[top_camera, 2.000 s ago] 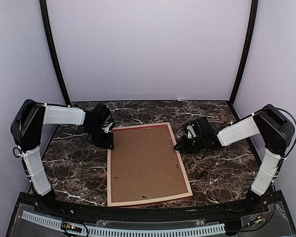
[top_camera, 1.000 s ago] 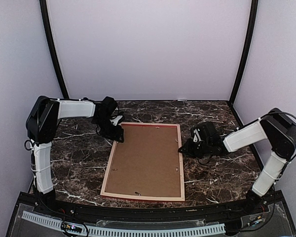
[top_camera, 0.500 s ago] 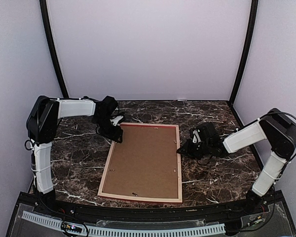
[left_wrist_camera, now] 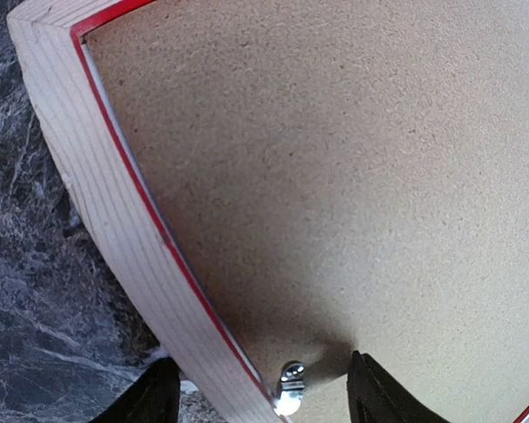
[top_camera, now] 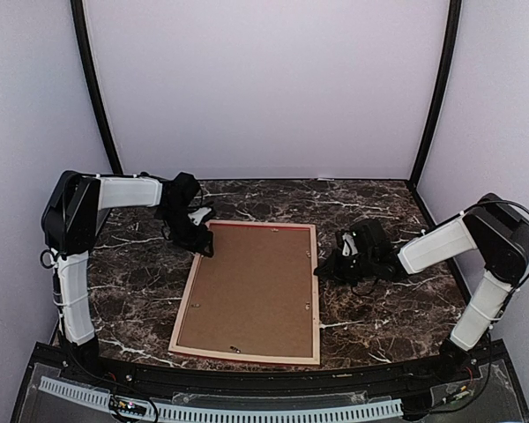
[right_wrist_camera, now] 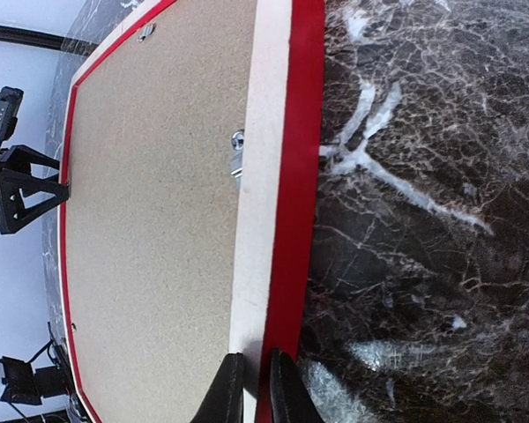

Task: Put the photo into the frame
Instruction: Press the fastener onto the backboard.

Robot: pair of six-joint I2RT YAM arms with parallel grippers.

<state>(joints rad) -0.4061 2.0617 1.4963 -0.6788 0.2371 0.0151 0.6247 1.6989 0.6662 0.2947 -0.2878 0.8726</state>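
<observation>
Where the frame [top_camera: 244,356] lies back-up and slightly askew at the middle of the marble bench [top_camera: 132,291], its pale wood rails are seen around a brown backing board [top_camera: 251,286], with red showing along the rail edges. The left jaws are held open at the far-left corner. One fingertip [left_wrist_camera: 159,397] is outside the rail over the marble and the other is over the board, with a small metal clip [left_wrist_camera: 289,388] between them. The right jaws are closed down on the right rail toward its far end, with only a sliver of rail left between the fingertips [right_wrist_camera: 229,392]. Another clip [right_wrist_camera: 237,150] is seen further along that rail. The bench is boxed in by pale walls [top_camera: 264,88].
</observation>
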